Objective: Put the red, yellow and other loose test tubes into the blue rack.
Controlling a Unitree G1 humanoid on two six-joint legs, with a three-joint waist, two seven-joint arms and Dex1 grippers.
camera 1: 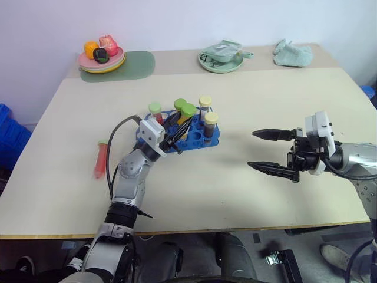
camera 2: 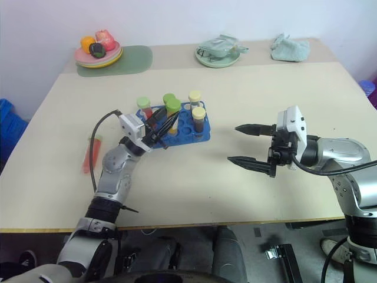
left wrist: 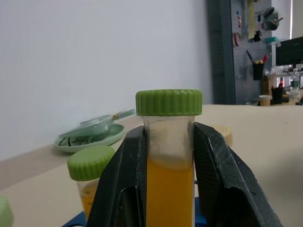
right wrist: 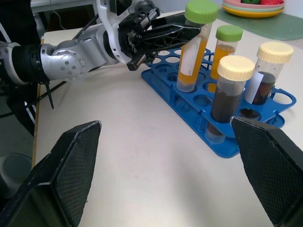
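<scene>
- Right now your left gripper (right wrist: 189, 29) is clamped on the yellow-orange tube (right wrist: 193, 52), its two black fingers (left wrist: 124, 184) pressed against the clear wall just under the green cap.
- You can see that tube's lower end sitting in a hole of the blue rack (camera 1: 194, 141), while the tube itself leans a little toward the arm instead of standing straight.
- Beside it in the rack you have another green-capped tube with orange liquid (right wrist: 224, 47), and two cream-capped tubes with dark brown contents, one nearer the right gripper (right wrist: 228, 97) and one behind it (right wrist: 268, 71).
- A further green-capped tube (camera 1: 155, 111) stands at the rack's left end, close to your left wrist.
- The red tube (camera 1: 100, 159) lies flat on the table (camera 1: 265, 106), to the left of the left arm and well apart from the rack.
- Your right gripper (camera 1: 270, 152) hangs over the table to the right of the rack, fingers spread wide with nothing between them, pointing toward the rack.
- At the far edge you have a plate of fruit (camera 1: 101, 59) on a green mat (camera 1: 132, 63), a green dish (camera 1: 221, 59) and a crumpled cloth (camera 1: 292, 54).
</scene>
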